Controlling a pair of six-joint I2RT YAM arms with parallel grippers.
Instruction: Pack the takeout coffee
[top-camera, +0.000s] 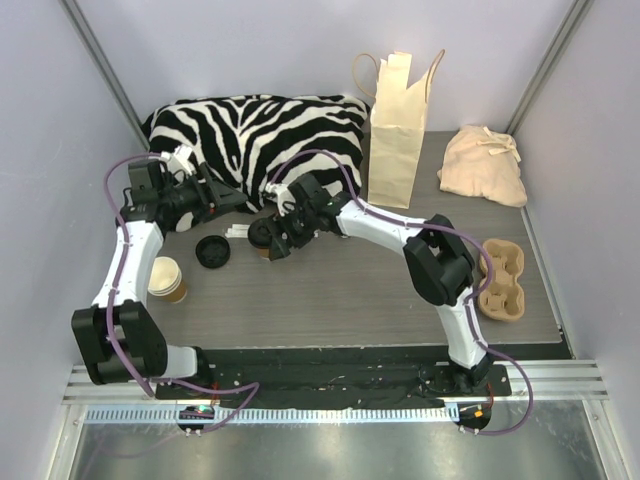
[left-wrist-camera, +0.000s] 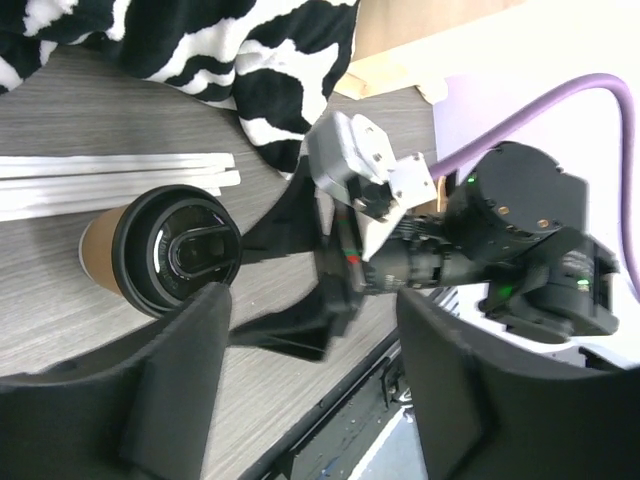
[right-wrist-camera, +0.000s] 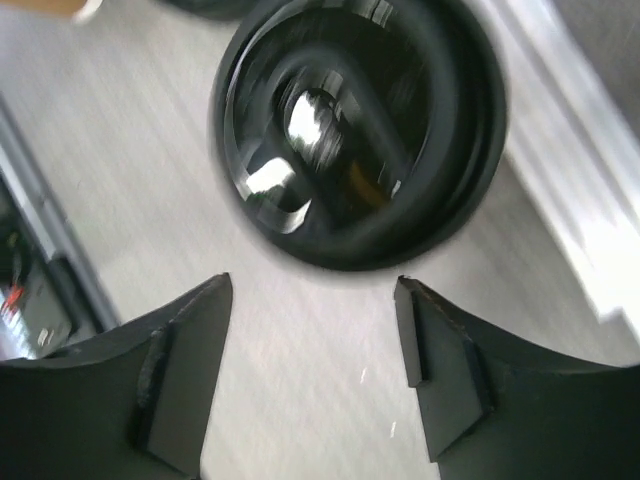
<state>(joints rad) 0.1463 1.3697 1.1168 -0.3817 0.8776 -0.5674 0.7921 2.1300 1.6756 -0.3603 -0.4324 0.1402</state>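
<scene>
On tabletop (top-camera: 350, 290) | takeout coffee (right-wrist-camera: 360, 130) upright, lidded, just beyond R claw (right-wrist-camera: 312, 290) tips | R claw released; L claw (left-wrist-camera: 310, 298) released

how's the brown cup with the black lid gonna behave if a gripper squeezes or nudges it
The takeout cup has a thin-looking kraft-paper wall, so a hard squeeze would probably dent it. Standing upright and seemingly tapered, it may tip if pushed near the top. Its black lid looks glossy, so it is likely slippery.
</scene>
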